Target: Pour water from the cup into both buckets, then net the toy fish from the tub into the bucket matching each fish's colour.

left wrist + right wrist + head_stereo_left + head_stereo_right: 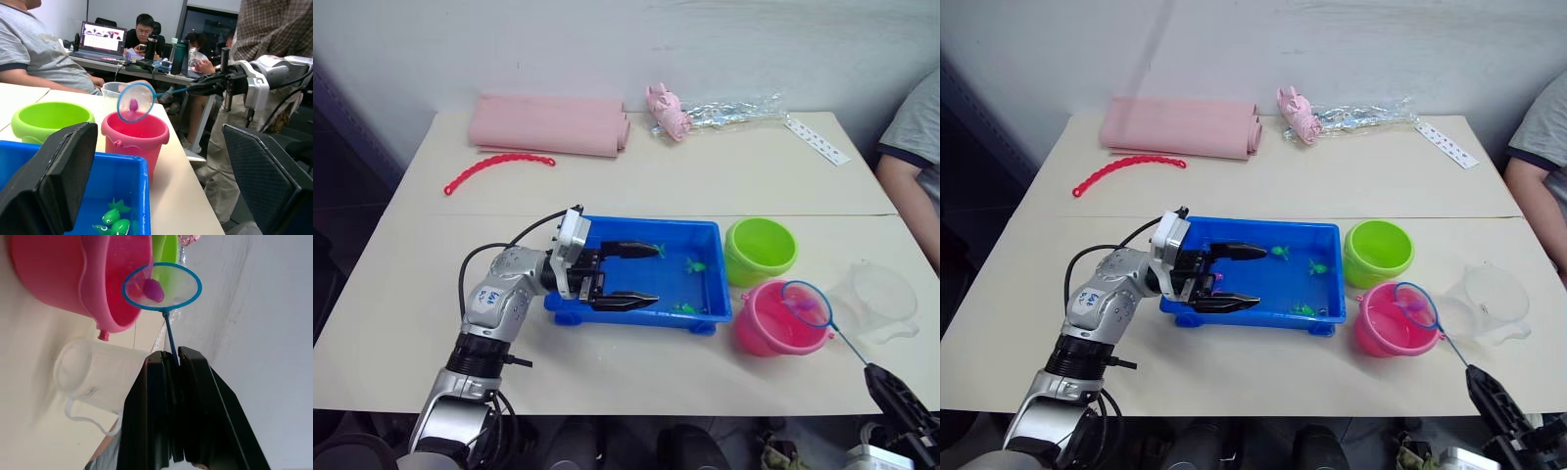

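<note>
We see the blue tub (607, 230) near the middle of the table (401, 294), its long front wall close to the table's front edge. Our left gripper (634, 275) reaches in over the tub's left end with its two fingers spread wide and nothing between them. Four green fish (694, 264) lie in the tub's right half, and we count no more in there for certain.

Two buckets stand just beside the tub's right end: the green bucket (760, 249) behind, the pink bucket (777, 319) in front, the two nearly touching. The clear cup (879, 302) sits to the right of the pink bucket, close to the table's right edge.

Our right gripper (172, 363) is pinched tight on the thin handle of the net (163, 286), whose blue hoop hangs over the pink bucket's rim. One pink fish (153, 290) rests in the mesh.

The back half of the table is mostly bare. Along its far edge lies a folded pink cloth (548, 124), and a red bead chain (497, 169) lies in front of it, toward the left. A person's arm (909, 191) shows past the table's right edge.
</note>
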Tool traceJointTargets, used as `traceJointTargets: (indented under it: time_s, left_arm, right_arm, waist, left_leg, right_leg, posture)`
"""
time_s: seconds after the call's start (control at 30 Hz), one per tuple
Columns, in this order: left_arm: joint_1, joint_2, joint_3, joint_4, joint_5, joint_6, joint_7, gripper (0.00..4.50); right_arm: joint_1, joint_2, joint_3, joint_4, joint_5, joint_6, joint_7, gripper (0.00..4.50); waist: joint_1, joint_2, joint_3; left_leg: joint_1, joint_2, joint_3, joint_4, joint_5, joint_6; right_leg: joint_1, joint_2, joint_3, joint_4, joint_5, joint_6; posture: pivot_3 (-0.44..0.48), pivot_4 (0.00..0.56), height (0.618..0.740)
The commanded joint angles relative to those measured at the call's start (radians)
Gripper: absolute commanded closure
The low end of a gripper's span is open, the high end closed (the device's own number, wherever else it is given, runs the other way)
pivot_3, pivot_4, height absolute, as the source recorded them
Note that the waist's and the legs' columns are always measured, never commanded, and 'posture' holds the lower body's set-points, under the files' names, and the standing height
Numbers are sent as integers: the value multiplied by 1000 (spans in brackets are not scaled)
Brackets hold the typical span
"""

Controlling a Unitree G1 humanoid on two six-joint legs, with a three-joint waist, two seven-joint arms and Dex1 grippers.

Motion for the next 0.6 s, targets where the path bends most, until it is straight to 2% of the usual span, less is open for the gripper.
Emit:
traceJointTargets:
  time_s: [0.03,0.2,0.33,0.5,0.6]
  left_arm:
    - [-7,-21,4,-7,-2,-16,16,62]
    - [-10,-72,-8,-9,-11,-15,23,62]
    - [-11,-94,4,35,13,-58,34,62]
    - [-17,-108,-8,42,16,-64,30,62]
    - [-32,-106,-4,50,16,-61,28,62]
  right_arm:
    - [9,-18,-19,9,-17,-13,-88,4500]
    - [1,-80,-61,52,-63,27,-177,4500]
    - [28,-56,-81,18,-69,57,-223,4500]
    - [64,-2,21,-2,-148,44,-261,4500]
    - [83,3,17,-33,-143,64,-272,4500]
  waist:
    - [1,0,0]
    - [2,0,0]
    - [1,0,0]
    - [1,0,0]
    - [1,1,-1]
  left_leg:
    - [0,0,0,0,0,0]
    - [0,0,0,0,0,0]
    - [1,0,0,-2,1,-2]
    - [1,0,0,-3,1,-2]
    - [1,0,0,-3,1,-2]
  right_leg:
    - [0,0,0,0,0,0]
    - [0,0,0,0,0,0]
    - [0,1,0,0,-1,-1]
    - [-1,1,0,0,-1,-1]
    - [-1,1,1,0,-1,-1]
  posture:
    - [0,150,740]
    - [0,150,740]
    - [0,150,740]
    - [0,150,740]
    - [0,150,740]
